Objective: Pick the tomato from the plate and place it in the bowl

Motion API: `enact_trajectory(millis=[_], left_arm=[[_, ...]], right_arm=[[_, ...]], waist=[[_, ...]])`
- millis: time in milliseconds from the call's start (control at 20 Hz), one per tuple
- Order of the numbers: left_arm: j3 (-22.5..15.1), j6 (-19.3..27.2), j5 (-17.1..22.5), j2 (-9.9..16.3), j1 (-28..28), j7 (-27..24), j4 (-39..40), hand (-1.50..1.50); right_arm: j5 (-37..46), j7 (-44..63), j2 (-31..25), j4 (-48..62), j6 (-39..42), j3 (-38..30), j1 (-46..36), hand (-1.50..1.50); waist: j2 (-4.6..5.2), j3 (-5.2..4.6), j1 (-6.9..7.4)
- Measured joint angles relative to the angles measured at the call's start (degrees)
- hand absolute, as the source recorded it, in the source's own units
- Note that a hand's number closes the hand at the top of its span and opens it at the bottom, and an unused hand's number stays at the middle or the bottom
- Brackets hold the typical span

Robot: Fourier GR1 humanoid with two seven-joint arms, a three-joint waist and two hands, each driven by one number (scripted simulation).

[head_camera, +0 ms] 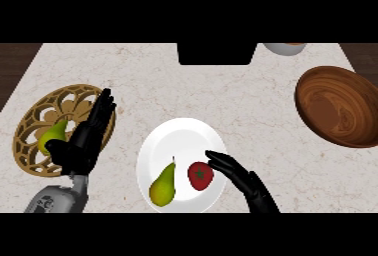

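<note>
A red tomato (200, 176) lies on the white plate (179, 137), in its lower right part, next to a green-yellow pear (164, 184). My right hand (244, 181) comes in from the lower edge with straight fingers, its fingertips at the tomato's right and upper side, not curled round it. The brown wooden bowl (337, 106) stands at the right edge of the counter, with nothing in it. My left hand (87, 135) rests open with fingers up at the left, over the edge of a wicker tray.
A round openwork wicker tray (44, 117) at the left holds a second pear (53, 132). A black object (216, 53) stands at the counter's far edge, and a pale bowl (285, 48) peeks in beside it. Bare marble lies between plate and wooden bowl.
</note>
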Motion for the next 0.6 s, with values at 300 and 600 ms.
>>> enact_trajectory(millis=[300,600], left_arm=[[0.5,0.1,-0.8,-1.1,-0.3,0.8,0.1,0.0],[0.5,-0.2,-1.6,-2.3,-0.9,1.4,0.3,0.0]], right_arm=[[10.4,18.1,-2.3,-9.9,-1.5,0.5,-1.7,-1.5],[12.4,36.9,-2.4,-14.1,6.2,-1.0,-7.9,-1.5]], waist=[[-0.08,-0.06,-0.16],[-0.03,-0.05,0.22]])
